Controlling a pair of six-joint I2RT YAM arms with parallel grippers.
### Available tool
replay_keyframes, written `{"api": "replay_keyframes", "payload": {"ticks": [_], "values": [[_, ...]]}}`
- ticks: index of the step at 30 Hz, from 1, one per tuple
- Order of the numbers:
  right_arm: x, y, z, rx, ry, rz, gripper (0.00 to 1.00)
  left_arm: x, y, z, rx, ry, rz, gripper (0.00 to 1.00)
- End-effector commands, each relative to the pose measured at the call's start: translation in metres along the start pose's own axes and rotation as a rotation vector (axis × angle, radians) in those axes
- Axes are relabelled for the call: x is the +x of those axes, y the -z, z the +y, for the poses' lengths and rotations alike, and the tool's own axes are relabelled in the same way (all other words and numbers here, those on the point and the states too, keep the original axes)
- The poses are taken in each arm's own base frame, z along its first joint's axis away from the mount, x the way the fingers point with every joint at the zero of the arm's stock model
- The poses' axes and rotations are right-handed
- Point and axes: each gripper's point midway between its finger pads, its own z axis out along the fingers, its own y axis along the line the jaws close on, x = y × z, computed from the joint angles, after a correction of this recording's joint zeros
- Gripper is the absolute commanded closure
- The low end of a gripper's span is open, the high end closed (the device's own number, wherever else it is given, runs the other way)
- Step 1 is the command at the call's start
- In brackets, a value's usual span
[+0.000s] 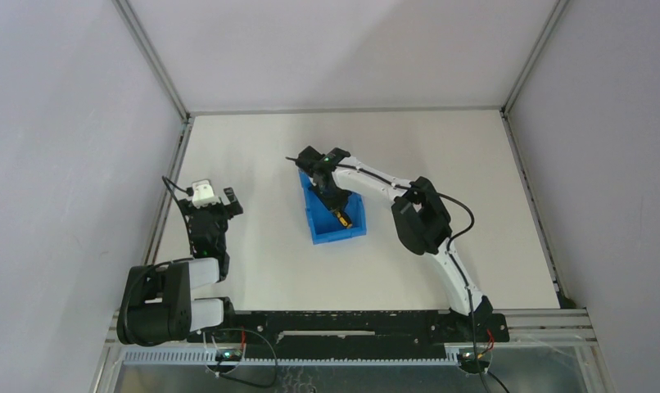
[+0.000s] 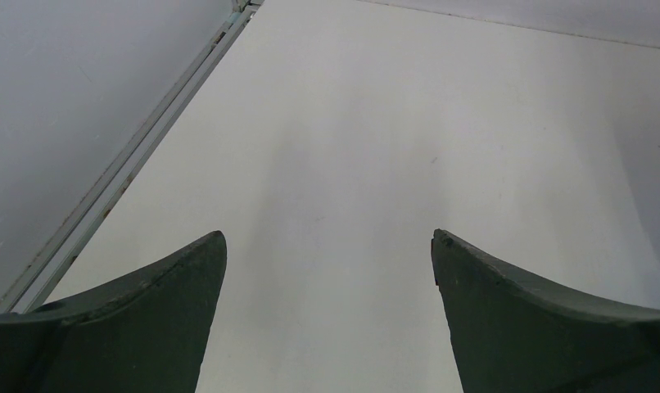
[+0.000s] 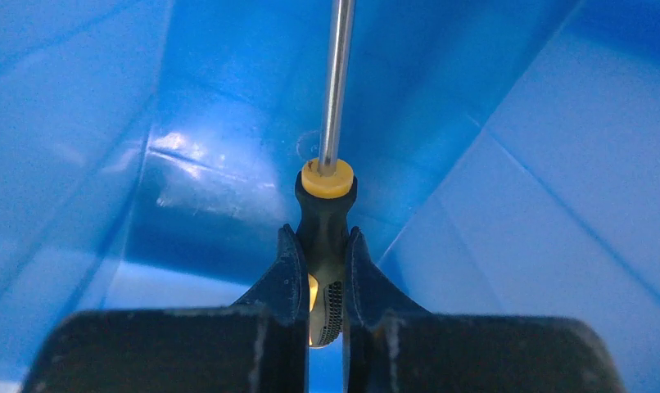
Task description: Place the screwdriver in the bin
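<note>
The bright blue bin [image 1: 320,231] stands near the middle of the table. My right gripper [image 1: 333,200] reaches down inside it and is shut on the screwdriver [image 1: 343,219]. In the right wrist view the gripper [image 3: 324,239] clamps the black-and-yellow handle [image 3: 326,211], and the thin metal shaft [image 3: 336,82] points away toward the bin's far wall [image 3: 253,90]. Blue walls surround the gripper on both sides. My left gripper [image 1: 212,199] is open and empty over bare table at the left, well away from the bin; its fingers [image 2: 146,327] stand wide apart.
A metal frame rail [image 1: 167,201] runs along the table's left edge beside the left arm, also in the left wrist view [image 2: 130,164]. Grey walls enclose the table on three sides. The right arm's elbow [image 1: 421,217] hangs right of the bin.
</note>
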Motion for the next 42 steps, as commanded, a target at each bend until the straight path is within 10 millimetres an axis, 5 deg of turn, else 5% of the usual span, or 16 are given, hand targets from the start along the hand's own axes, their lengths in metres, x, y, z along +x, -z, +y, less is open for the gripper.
{"api": "replay_keyframes", "payload": {"ticks": [1,6,10,17,25,27,28,30,35,42], "values": [[-0.015,-0.007,0.002,0.021,-0.013,-0.064,0.96,-0.025,-0.008,-0.002,0.000,-0.003,-0.070,0.00],[-0.016,-0.008,0.003,0.021,-0.030,-0.064,0.77,-0.025,-0.008,-0.002,0.000,-0.003,-0.072,0.00],[-0.023,0.014,-0.003,0.038,-0.058,-0.101,0.66,-0.025,-0.008,-0.002,0.000,-0.003,-0.071,0.00],[-0.043,0.086,-0.008,0.023,-0.093,-0.264,0.54,-0.025,-0.008,-0.002,0.000,-0.003,-0.071,0.00],[-0.048,0.176,-0.026,0.027,-0.109,-0.464,0.52,-0.025,-0.008,-0.002,-0.001,-0.003,-0.072,0.00],[-0.046,0.191,-0.033,0.039,-0.109,-0.515,0.36,-0.025,-0.008,-0.002,0.000,-0.003,-0.071,0.00],[-0.047,0.200,-0.036,0.041,-0.107,-0.555,0.10,-0.025,-0.008,-0.003,0.000,-0.003,-0.071,0.00],[-0.044,0.210,-0.039,0.026,-0.095,-0.617,0.01,-0.025,-0.008,-0.002,-0.001,-0.004,-0.071,0.00],[-0.023,0.222,-0.044,-0.091,-0.159,-0.772,0.00,-0.025,-0.008,-0.003,0.001,-0.003,-0.071,0.00],[0.032,0.200,-0.097,-0.158,-0.410,-0.856,0.00,-0.025,-0.008,-0.002,0.000,-0.003,-0.072,0.00]]}}
